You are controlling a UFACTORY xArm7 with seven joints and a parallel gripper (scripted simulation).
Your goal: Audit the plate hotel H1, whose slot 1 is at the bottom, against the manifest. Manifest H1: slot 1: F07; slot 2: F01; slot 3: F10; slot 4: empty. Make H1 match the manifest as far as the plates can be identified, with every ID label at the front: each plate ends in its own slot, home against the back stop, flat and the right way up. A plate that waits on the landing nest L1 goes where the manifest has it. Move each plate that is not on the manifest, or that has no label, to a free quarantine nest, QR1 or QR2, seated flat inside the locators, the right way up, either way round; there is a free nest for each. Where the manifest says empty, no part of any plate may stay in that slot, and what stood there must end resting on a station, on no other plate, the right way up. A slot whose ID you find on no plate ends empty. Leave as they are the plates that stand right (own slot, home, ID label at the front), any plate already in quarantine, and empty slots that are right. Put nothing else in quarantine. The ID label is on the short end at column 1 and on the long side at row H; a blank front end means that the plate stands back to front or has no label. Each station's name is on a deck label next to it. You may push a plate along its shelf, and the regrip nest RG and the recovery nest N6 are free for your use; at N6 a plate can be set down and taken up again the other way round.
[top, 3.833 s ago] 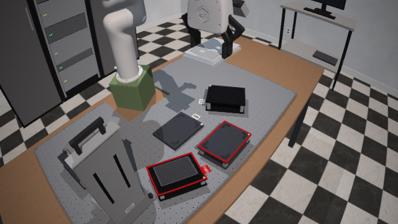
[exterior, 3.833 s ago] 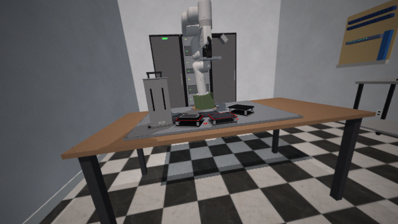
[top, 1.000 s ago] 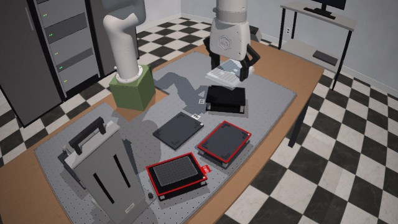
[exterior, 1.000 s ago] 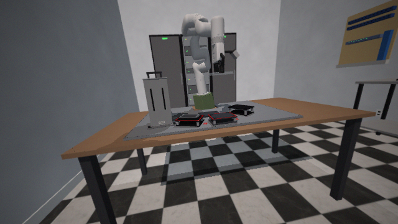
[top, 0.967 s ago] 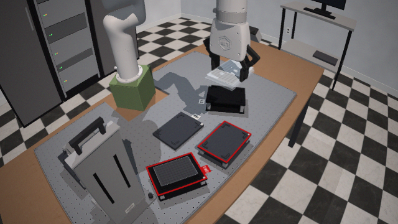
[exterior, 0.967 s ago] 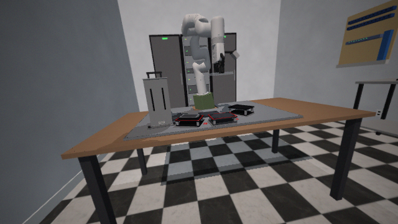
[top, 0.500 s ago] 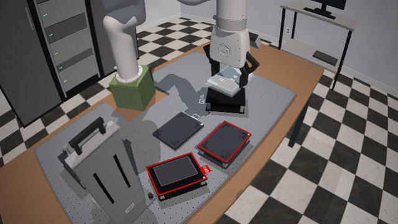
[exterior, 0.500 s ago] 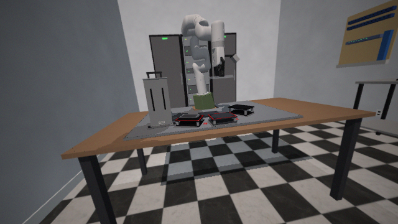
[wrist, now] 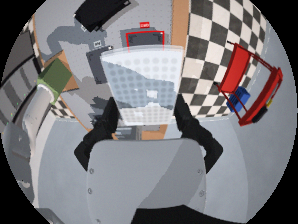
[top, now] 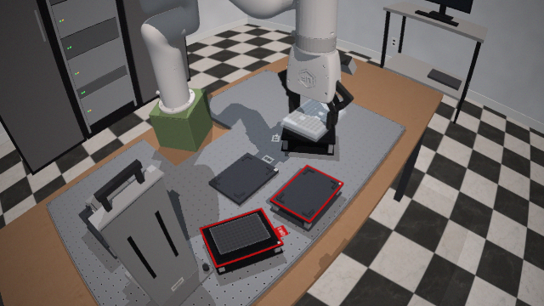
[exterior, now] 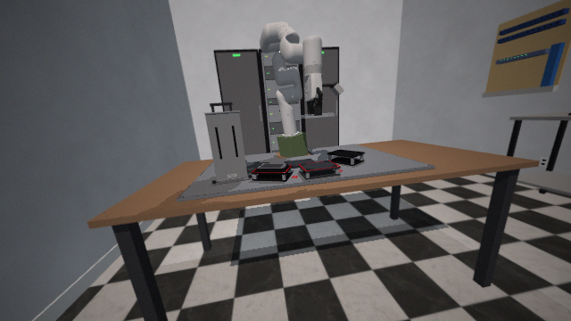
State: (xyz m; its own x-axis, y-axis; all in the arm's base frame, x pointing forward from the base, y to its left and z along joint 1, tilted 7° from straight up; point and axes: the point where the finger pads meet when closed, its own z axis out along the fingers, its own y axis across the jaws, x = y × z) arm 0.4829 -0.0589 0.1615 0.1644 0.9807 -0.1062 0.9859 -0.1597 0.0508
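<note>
My gripper (top: 315, 114) is shut on a clear, whitish well plate (top: 307, 121) and holds it level across its width, high above the table. In the top view the plate hangs over a raised black nest (top: 308, 142) at the far right of the mat. In the exterior view the gripper (exterior: 317, 104) is well above that nest (exterior: 346, 156). The wrist view shows the plate (wrist: 141, 86) between the two fingers. I cannot read a label on it. The plate hotel H1 (top: 140, 229) stands at the near left; its slots are hidden from here.
A red-framed nest (top: 241, 235) holds a dark plate. A second red-framed nest (top: 307, 191) is empty. A flat dark nest (top: 244, 176) lies in the middle of the mat. The arm's green base (top: 182, 119) stands at the back left.
</note>
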